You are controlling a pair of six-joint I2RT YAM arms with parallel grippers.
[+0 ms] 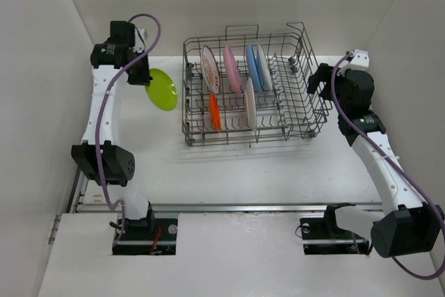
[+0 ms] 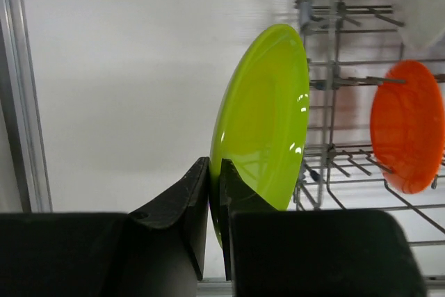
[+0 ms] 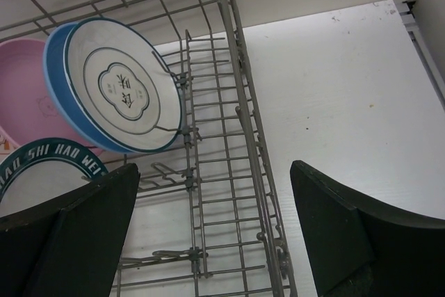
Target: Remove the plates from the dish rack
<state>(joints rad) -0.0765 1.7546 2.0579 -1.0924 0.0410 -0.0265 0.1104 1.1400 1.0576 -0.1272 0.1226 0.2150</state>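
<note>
**Left hand** (image 2: 214, 172): jaws closed tight on the upper rim of the lime green plate (image 2: 264, 116), a glossy, shallow round disc held on edge just outside the left wall of the dish rack (image 1: 303, 99).

**Right hand** (image 3: 214, 172): jaws spread wide and empty, at the rack's right end.

**Rack:** grey wire, resting on the white tabletop (image 1: 243, 172). On edge between its tines stand:
- back row: white patterned plate (image 1: 210, 69), pink plate (image 1: 231, 69), blue plate (image 1: 253, 67)
- front row: orange plate (image 1: 215, 111), white plate (image 1: 249, 106)
</note>
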